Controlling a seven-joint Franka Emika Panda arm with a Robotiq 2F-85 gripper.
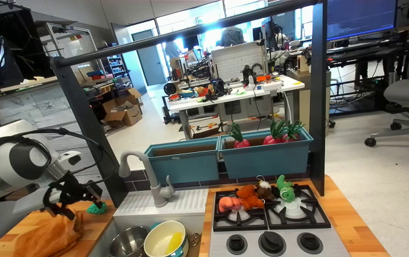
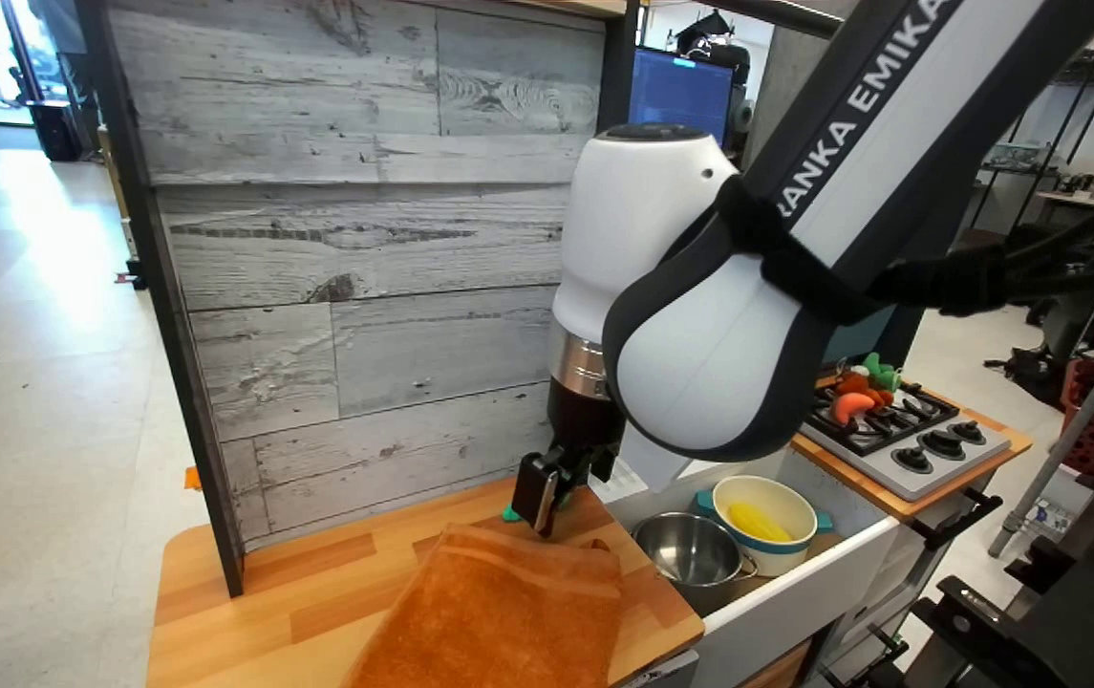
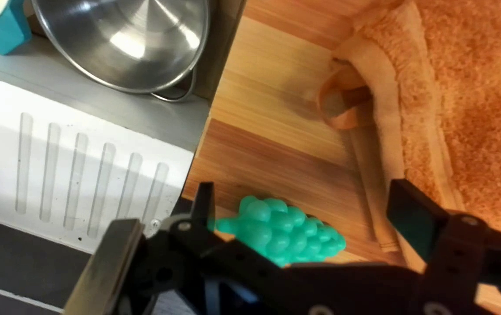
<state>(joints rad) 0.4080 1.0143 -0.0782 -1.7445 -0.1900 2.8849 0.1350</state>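
Pincer point(image 3: 305, 201): fingers apart, empty, above bench point(image 3: 272, 131). Green toy grapes point(image 3: 285, 229) on bench, beside orange towel point(image 3: 482, 109). Probably best: close across grapes' narrow width rather than lengthwise, keep towel edge outside fingers.

Towel point(image 3: 478, 105): rusty orange, paler hem;
Toy grapes point(image 3: 283, 232): bright sea-grn;
Gripper point(image 3: 308, 212): mostly blk;
Worktop point(image 2: 260, 621): lt/dk wood-tone stripes;
Wall panel point(image 2: 375, 258): grey-wht wood grain

Room between towel point(image 3: 486, 105) and pot point(image 3: 132, 41)
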